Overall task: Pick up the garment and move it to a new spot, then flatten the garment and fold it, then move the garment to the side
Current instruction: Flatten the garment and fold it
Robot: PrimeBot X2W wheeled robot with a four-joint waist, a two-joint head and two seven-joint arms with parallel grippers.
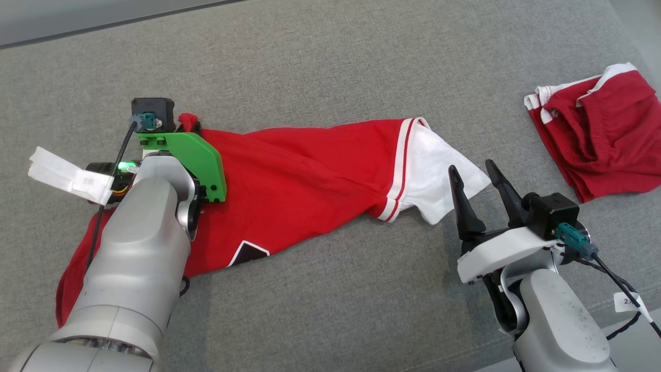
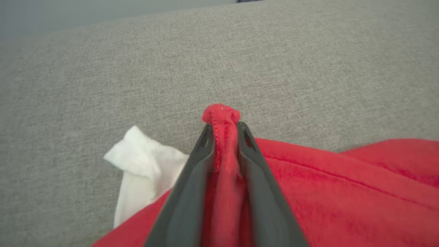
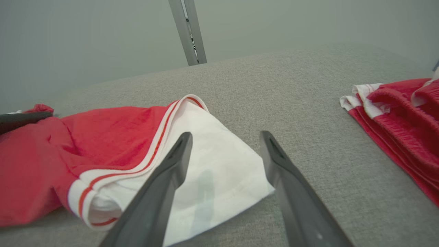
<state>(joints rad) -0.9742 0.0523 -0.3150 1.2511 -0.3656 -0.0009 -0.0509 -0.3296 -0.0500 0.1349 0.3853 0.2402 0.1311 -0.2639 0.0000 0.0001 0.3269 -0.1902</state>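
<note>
From the head, the red shirt [image 1: 310, 175] sprawls across the grey cushion [image 1: 330, 67], white sleeve [image 1: 439, 170] beside the right gripper [image 1: 477, 173]. Left wrist: the left gripper [image 2: 224, 128] pinches the shirt's bunched red edge. Right wrist: fingers [image 3: 171, 164] spread wide, gripping nothing, by the sleeve.

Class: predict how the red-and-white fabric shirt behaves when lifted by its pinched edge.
Probably floppy: the red-and-white fabric shirt bunches in the left gripper and lies wrinkled. Likely to drape and trail when raised. Seemingly light: its white sleeve lies softly folded.
</note>
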